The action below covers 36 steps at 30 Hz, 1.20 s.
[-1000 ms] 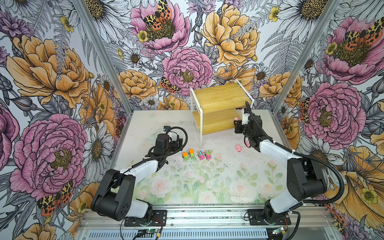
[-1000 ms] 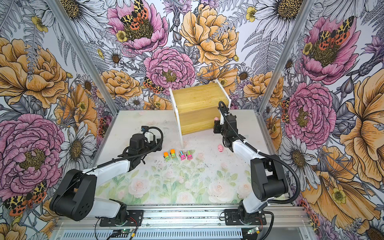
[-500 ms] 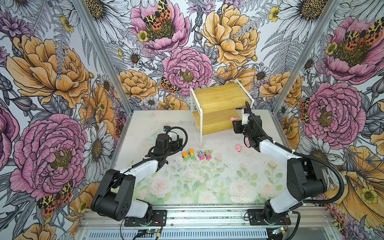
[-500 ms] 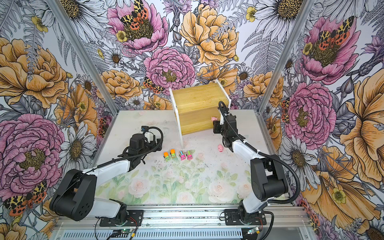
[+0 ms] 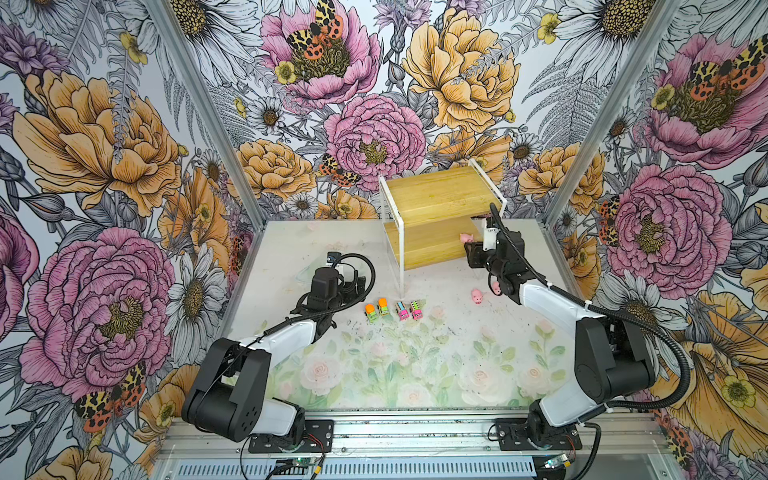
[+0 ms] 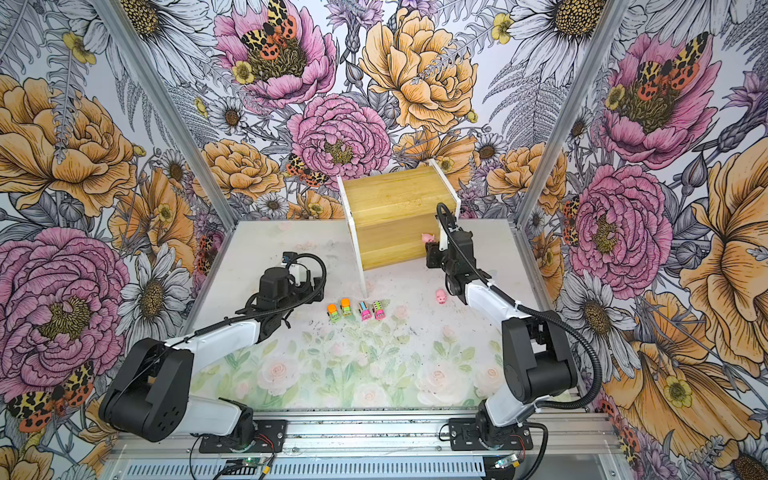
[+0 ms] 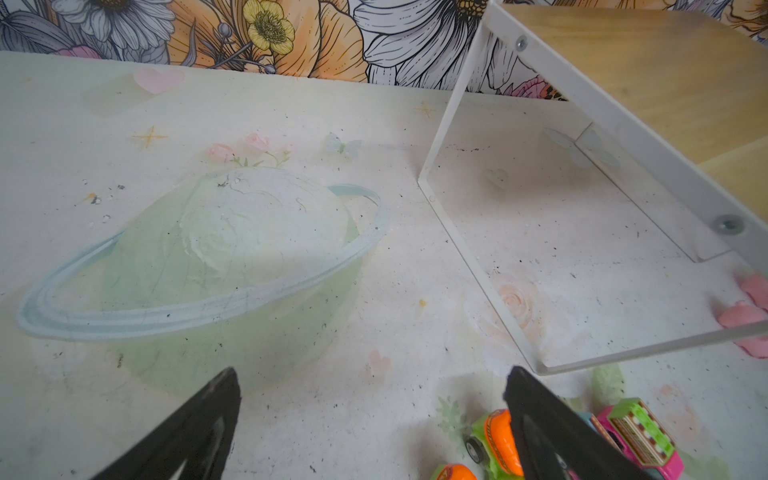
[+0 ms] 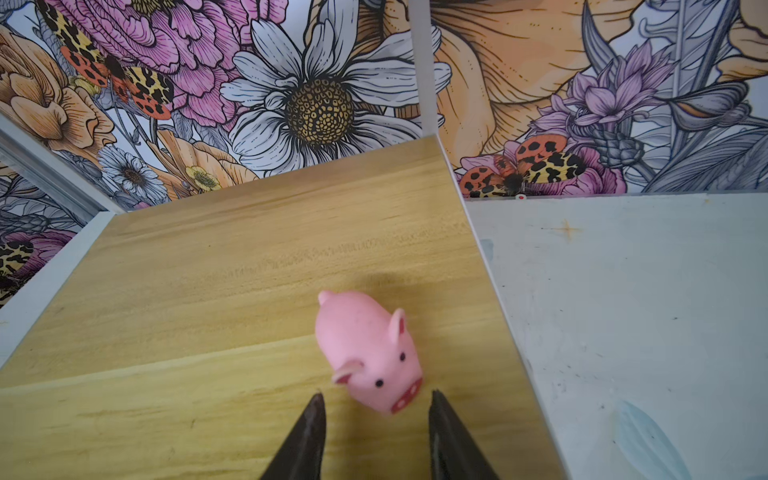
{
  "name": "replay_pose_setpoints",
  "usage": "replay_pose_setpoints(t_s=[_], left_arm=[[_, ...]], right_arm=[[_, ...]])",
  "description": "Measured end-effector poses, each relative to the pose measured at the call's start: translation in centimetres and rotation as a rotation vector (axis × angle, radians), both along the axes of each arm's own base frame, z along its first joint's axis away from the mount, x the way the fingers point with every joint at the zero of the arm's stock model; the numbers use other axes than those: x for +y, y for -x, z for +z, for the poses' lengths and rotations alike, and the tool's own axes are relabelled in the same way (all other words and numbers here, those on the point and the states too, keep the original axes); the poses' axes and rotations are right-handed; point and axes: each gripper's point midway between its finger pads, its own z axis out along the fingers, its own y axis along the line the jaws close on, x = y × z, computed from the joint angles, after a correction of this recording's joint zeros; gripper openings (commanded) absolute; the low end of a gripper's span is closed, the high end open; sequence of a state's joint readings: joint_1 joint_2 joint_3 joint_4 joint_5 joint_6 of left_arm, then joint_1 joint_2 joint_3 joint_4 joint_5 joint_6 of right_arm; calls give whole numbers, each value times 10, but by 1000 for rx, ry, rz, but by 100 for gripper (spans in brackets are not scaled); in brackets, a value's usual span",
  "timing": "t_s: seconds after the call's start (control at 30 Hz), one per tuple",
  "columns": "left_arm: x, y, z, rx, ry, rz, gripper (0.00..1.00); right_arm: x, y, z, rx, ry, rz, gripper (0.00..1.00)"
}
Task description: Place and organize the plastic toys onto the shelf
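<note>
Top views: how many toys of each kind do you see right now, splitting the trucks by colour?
Green trucks with orange tops: 2
Pink trucks: 2
Pink pigs: 2, one on the shelf's lower board and one on the table at
Total: 6
A pink bit beside the right arm may be a third pig; it is too hidden to tell.

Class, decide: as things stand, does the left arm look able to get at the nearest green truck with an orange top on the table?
Probably yes. The left gripper hangs open right beside the nearest green truck, low over the table, and nothing lies between them. The other trucks stand close by, so a clean grasp may be tight.
</note>
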State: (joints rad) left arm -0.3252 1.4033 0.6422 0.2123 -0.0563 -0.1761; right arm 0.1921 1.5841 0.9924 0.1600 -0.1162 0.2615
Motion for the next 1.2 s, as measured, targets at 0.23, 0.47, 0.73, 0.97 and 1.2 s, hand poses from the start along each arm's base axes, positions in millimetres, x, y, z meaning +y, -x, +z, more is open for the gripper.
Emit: replay_pose_setpoints(t_s=[0.23,0.47,0.73,0.97,1.2], left_arm=[[0,0,0,0,0,0,99],[0,0,0,0,0,0,99],[0,0,0,0,0,0,99],[0,0,0,0,0,0,99],[0,0,0,0,0,0,99]], right_arm=[[5,6,-3,-5,-2,39,36],[7,7,-3,-28,3,59,34],[7,7,-3,-57,11,64,33],[11,7,-1,-68,1,85,32],[19,10,-3,-58,-18,129,32]])
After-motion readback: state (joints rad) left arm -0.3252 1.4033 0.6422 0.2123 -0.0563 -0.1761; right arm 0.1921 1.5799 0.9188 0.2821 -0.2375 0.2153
